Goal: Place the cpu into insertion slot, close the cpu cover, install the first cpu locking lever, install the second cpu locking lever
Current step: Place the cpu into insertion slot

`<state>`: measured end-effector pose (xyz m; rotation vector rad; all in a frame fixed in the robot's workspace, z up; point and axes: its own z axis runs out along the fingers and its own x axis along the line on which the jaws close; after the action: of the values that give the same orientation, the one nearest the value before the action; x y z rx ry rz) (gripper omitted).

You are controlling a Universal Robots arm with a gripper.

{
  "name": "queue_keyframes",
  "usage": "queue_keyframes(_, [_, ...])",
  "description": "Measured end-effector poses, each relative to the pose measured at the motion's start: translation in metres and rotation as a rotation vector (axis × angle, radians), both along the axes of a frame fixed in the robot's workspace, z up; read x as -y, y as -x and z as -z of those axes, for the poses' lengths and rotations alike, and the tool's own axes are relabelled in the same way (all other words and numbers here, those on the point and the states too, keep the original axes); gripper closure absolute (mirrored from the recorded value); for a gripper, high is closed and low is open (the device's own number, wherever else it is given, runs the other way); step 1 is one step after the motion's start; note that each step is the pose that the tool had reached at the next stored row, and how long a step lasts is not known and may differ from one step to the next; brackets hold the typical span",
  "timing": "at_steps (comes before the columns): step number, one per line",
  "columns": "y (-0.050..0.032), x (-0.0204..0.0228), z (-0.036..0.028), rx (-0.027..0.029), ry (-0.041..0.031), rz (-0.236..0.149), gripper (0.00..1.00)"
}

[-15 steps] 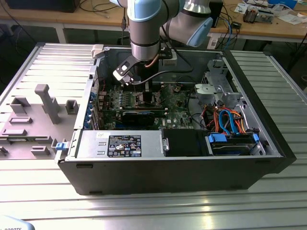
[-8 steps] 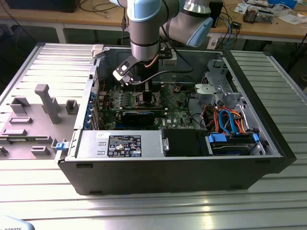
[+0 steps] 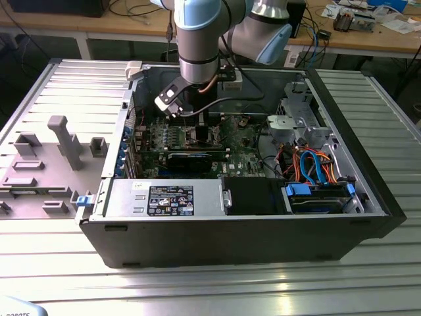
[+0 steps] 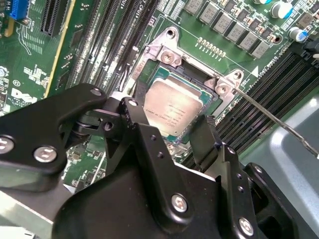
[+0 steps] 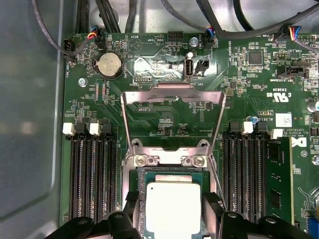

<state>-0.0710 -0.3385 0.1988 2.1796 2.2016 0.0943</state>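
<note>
Pincer (image 4: 169, 115) sits low over the insertion slot (image 4: 164, 52), jaws about one chip-width apart. Its fingers (image 4: 130, 105) flank the cpu (image 4: 174, 107) on two opposite edges. We read that as a light edge grip, though contact is hard to confirm. The cpu lies flat inside the slot's rim, metal top up, so we judge it seated or nearly so. An edge hold makes sense because it keeps the chip level.

Across the exterior view:
- **Left:** a grey parts fixture (image 3: 62, 141) on the worktop (image 3: 210, 289), well apart from the work.
- **Middle:** the computer case (image 3: 230, 243) lies on its side with no lid, so the circuit board (image 3: 197, 141) faces up to the arm.
- **Right:** the drive bay (image 3: 316, 164) with its blue and orange cables.

In the first wrist view the cpu cover (image 5: 172, 92) stands hinged open, which leaves the slot free. In the second wrist view a locking lever (image 4: 271, 119) sticks out unlatched beside the slot. The cover is not closed and the levers are not yet set.
</note>
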Motion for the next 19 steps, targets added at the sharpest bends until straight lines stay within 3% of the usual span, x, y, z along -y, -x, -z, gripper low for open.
queue_keyframes(4, [0.0000, -0.0012, 0.0011, 0.0000, -0.0054, 0.000, 0.38])
queue_keyframes(19, [0.0000, -0.0012, -0.0008, -0.0002, -0.0053, 0.000, 0.38])
